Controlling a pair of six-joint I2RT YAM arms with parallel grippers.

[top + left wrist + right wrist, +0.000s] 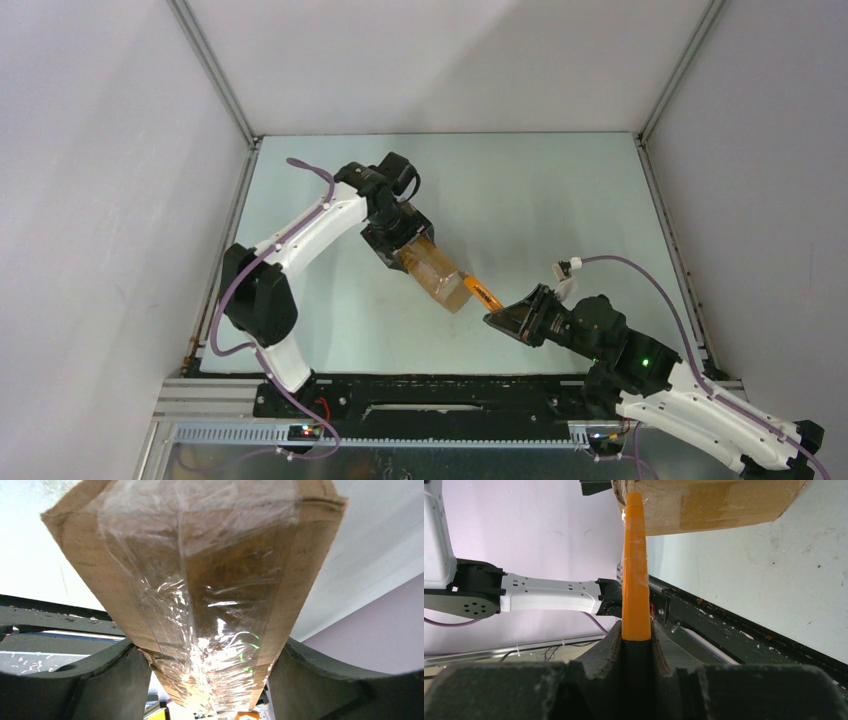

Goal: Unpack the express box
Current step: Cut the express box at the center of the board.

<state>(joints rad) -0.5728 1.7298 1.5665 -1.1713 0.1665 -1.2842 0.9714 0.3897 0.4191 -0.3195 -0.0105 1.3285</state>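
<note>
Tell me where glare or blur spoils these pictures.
Left wrist view: strong glare on the clear tape of the express box, and the left claw's fingers are dark. Right wrist view: the right claw, very near, is dark and slightly soft; the orange knife is clear. Top view: even light, no hard shadows.

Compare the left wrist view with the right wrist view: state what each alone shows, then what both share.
Left wrist only: the clear tape seam on the express box, clamped by the left gripper. Right wrist only: the right gripper shut on the orange utility knife, tip at the box's edge, and the left arm's white link. Both: the box; an orange sliver low in the left view may be the knife.
</note>
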